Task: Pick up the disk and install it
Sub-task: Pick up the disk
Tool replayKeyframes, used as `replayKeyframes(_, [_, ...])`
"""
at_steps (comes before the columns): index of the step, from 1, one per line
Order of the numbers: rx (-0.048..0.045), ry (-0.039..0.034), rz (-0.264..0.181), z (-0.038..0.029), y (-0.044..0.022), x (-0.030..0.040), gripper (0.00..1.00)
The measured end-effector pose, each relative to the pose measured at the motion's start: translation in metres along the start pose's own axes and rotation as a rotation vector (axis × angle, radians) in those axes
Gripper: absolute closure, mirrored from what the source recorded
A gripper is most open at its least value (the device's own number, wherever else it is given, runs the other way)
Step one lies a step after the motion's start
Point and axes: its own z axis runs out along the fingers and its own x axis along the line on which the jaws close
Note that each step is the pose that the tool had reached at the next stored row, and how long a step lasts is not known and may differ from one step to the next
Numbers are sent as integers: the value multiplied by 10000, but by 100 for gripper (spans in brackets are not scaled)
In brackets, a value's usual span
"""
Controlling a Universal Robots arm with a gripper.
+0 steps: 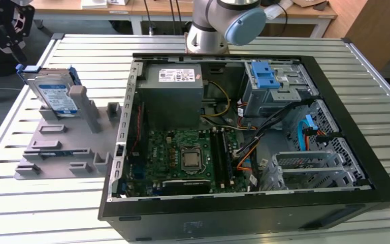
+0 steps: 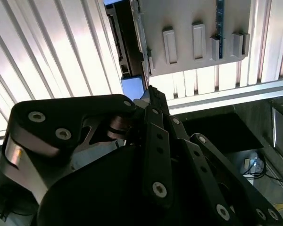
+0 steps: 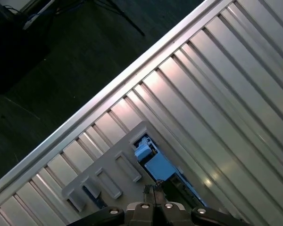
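Observation:
The disk [image 1: 53, 90] stands on edge in a grey holder [image 1: 59, 137] on the slatted table, at the exterior view's left. It is silver with a white-and-blue label and a blue bracket around it. My gripper [image 1: 4, 40] hangs above and behind it, near the table's far left corner, not touching it. In the first wrist view the disk [image 3: 155, 165] lies just past the gripper [image 3: 153, 190], whose black fingers are closed together with nothing between them. In the second wrist view a pale blue patch of the disk [image 2: 132, 87] shows beside the gripper [image 2: 153, 93].
An open computer case [image 1: 357, 168] lies on the table to the exterior view's right of the holder. Inside it are a grey box with a white sticker [image 1: 171, 91], a motherboard [image 1: 181, 157] and a drive bay with a ridged blue latch [image 1: 264, 76]. The arm's base [image 1: 212, 30] stands behind the case.

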Motion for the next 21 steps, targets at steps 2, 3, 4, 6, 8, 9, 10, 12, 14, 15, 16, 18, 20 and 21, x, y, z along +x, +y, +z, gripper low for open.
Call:
replayKeyframes(2, [0, 3, -300, 1, 0, 0, 89])
replayKeyframes(3, [-1, 5, -450, 1, 0, 0, 89])
replayKeyframes(4, [-2, 7, -611, 2, 0, 0, 89])
replayKeyframes(6, [-2, 11, -941, 2, 0, 0, 89])
replayKeyframes(8, [-3, 14, -1255, 4, 0, 0, 89])
replayKeyframes(9, [-4, 16, -1385, 4, 0, 0, 89])
replayKeyframes(10, [-4, 18, -1515, 5, 0, 0, 89])
replayKeyframes(12, [-5, 20, -1754, 7, 0, 0, 89])
replayKeyframes(14, [-6, 22, -1918, 8, 0, 0, 89])
replayKeyframes(15, [-7, 22, -1964, 9, 0, 0, 89])
replayKeyframes(16, [-7, 22, -1975, 9, 0, 0, 89])
replayKeyframes(18, [-6, 22, -1978, 9, 0, 0, 89])
replayKeyframes(20, [-6, 22, -1980, 9, 0, 0, 89])
replayKeyframes(21, [-6, 21, -1991, 9, 0, 0, 89])
